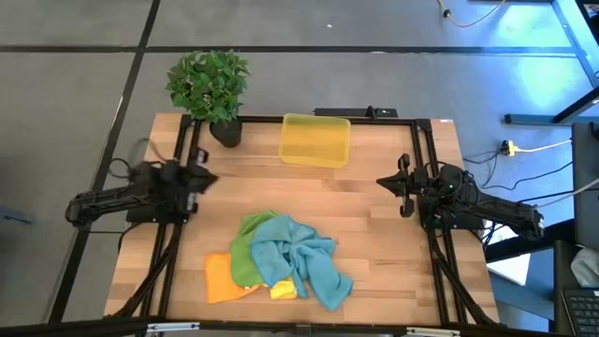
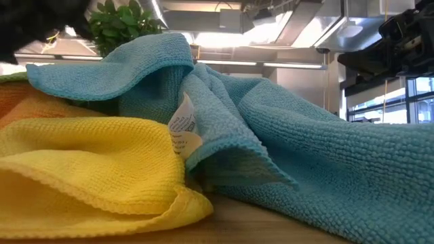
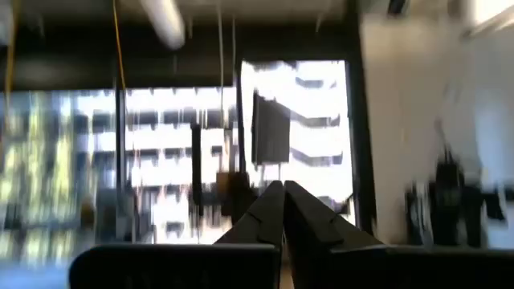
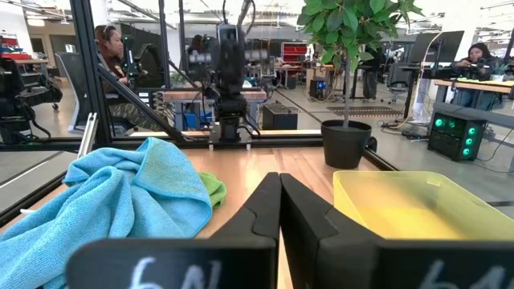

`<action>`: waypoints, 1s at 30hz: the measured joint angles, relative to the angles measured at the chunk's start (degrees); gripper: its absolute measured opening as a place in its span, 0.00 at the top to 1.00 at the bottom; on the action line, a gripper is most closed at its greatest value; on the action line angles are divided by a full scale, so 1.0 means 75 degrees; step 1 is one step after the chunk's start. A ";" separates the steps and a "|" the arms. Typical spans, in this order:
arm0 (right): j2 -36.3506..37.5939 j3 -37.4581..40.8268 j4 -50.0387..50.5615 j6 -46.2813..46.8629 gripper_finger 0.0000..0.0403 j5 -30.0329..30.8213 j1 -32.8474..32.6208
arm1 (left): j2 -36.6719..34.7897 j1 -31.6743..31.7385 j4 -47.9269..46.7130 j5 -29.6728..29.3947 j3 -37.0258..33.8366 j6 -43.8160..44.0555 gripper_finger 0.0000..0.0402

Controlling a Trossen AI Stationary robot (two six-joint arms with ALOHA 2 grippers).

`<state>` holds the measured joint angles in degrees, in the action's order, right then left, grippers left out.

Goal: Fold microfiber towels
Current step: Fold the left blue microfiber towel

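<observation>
Several microfiber towels lie in a crumpled heap on the near middle of the table. The teal-blue one [image 1: 301, 258] is on top, draped over the green [image 1: 246, 248], orange [image 1: 219, 281] and yellow [image 1: 284, 291] ones. In the low view the teal-blue towel [image 2: 305, 135] and the yellow towel [image 2: 88, 163] fill the picture. My left gripper [image 1: 210, 176] is shut at the table's left side, tipped up toward the room [image 3: 283, 193]. My right gripper [image 1: 381, 181] is shut at the right side, level, pointing across the table [image 4: 279, 181]. Both are far from the heap.
A translucent yellow bin [image 1: 315, 140] stands at the far middle of the table. A potted plant [image 1: 211, 89] stands at the far left corner. Black frame rails run along the table's left and right sides. People sit at desks in the room beyond [image 4: 108, 48].
</observation>
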<state>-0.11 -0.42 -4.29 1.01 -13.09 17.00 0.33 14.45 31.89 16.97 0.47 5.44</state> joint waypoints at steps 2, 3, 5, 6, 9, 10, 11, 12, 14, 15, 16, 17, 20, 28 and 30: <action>0.0002 0.0000 0.0000 0.0001 0.97 -0.0001 0.0000 | -0.0002 -0.0001 0.1026 0.0003 0.0003 -0.0087 0.99; 0.0001 -0.0001 0.0000 0.0001 0.97 0.0001 -0.0001 | 0.0001 -0.0002 0.1452 0.0003 0.0003 -0.0124 0.99; -0.0001 -0.0001 0.0000 0.0001 0.97 0.0001 0.0001 | -0.0002 -0.0001 0.2244 0.0020 0.0003 -0.0008 0.99; 0.0000 -0.0001 0.0000 -0.0001 0.97 0.0001 -0.0001 | -0.0002 -0.0002 0.2538 0.0024 0.0003 0.0025 0.99; 0.0001 0.0000 0.0000 0.0000 0.97 0.0001 -0.0001 | 0.0000 -0.0001 0.2491 0.0035 0.0115 0.0037 0.99; 0.0001 -0.0001 0.0000 0.0001 0.97 0.0000 0.0000 | -0.0002 -0.0002 0.2232 0.0050 0.0167 0.0039 0.99; 0.0000 0.0001 0.0000 0.0001 0.97 0.0000 -0.0001 | 0.0018 0.0001 0.1853 0.0050 0.0239 0.0036 0.99; 0.0001 0.0000 0.0000 0.0000 0.97 0.0001 0.0000 | 0.0095 -0.0001 0.1513 0.0017 0.0315 0.0013 0.99; 0.0002 -0.0001 0.0000 0.0001 0.97 0.0001 -0.0001 | 0.0357 -0.0002 0.0997 -0.0099 0.0463 0.0011 0.99; 0.0002 0.0001 0.0000 0.0000 0.97 0.0001 -0.0001 | 0.0477 -0.0001 0.0935 -0.0182 0.0514 0.0033 0.99; -0.0001 -0.0001 0.0000 0.0001 0.97 0.0001 0.0001 | 0.0569 0.0000 0.0998 -0.0249 0.0591 0.0046 0.99; 0.0002 0.0001 0.0000 0.0001 0.97 0.0001 0.0001 | 0.0645 0.0001 0.1157 -0.0301 0.0692 0.0049 0.99; 0.0002 -0.0001 0.0000 0.0001 0.97 0.0001 0.0001 | 0.0732 -0.0002 0.1394 -0.0315 0.0953 0.0216 0.99; 0.0000 0.0000 0.0000 0.0001 0.97 0.0000 -0.0001 | 0.0741 -0.0002 0.1362 -0.0608 0.1381 0.0479 0.99; 0.0001 0.0000 0.0000 -0.0001 0.97 -0.0002 0.0001 | 0.0741 -0.0002 0.1370 -0.0713 0.1462 0.0690 0.99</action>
<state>-0.11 -0.41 -4.29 0.99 -13.10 17.02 5.89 14.44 42.17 11.62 11.43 10.62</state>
